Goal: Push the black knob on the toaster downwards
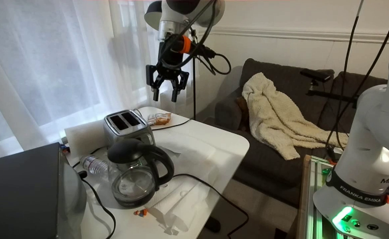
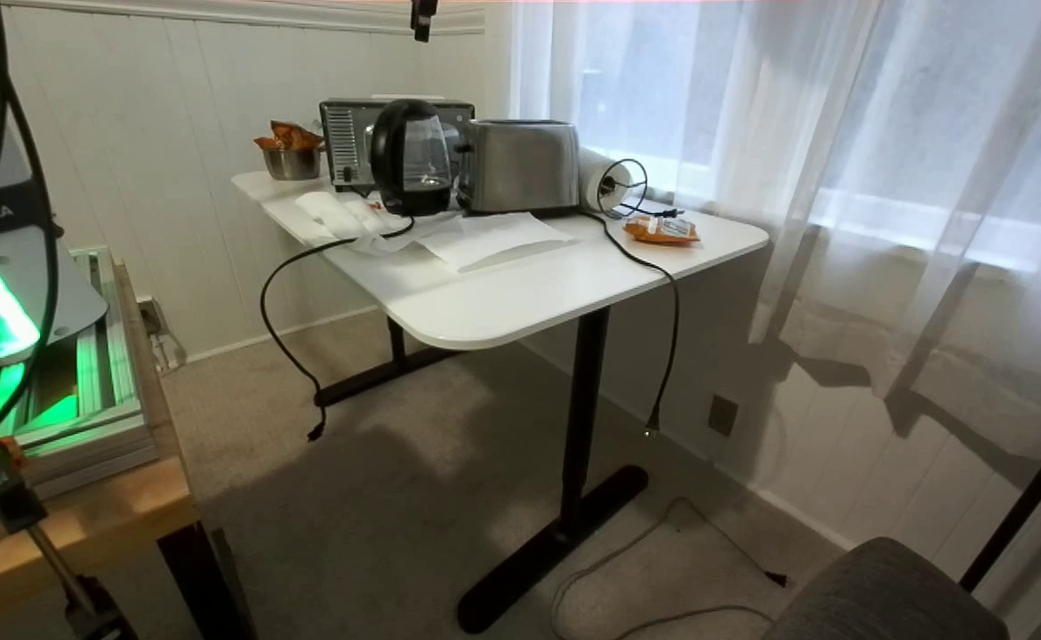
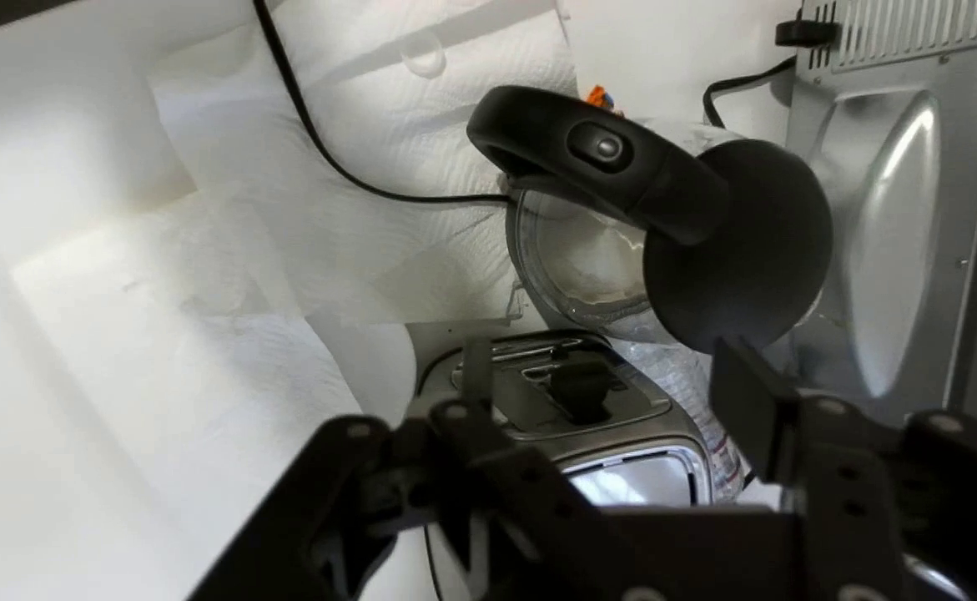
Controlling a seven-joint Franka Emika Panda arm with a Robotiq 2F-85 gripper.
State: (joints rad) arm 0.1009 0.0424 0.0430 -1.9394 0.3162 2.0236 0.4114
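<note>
The silver two-slot toaster [image 1: 129, 125] stands on the white table, and it also shows in an exterior view [image 2: 524, 167]. Its black knob [image 3: 581, 391] sticks out from the end face, seen from above in the wrist view. In an exterior view the knob [image 2: 463, 148] shows small, on the side facing the glass jug [image 2: 427, 160]. My gripper [image 1: 165, 96] is open and empty, pointing down, well above the table. In the wrist view the fingers [image 3: 601, 359] appear on either side of the knob, apart from it. Only a fingertip shows at the top of an exterior view [image 2: 423, 22].
The jug's black lid and handle [image 3: 738, 246] stand close to the knob end. A metal toaster oven [image 1: 21, 192] is beyond the jug. A plastic bottle [image 1: 94, 164], paper towels [image 1: 181, 199], an orange packet [image 1: 161, 118] and black cords lie on the table.
</note>
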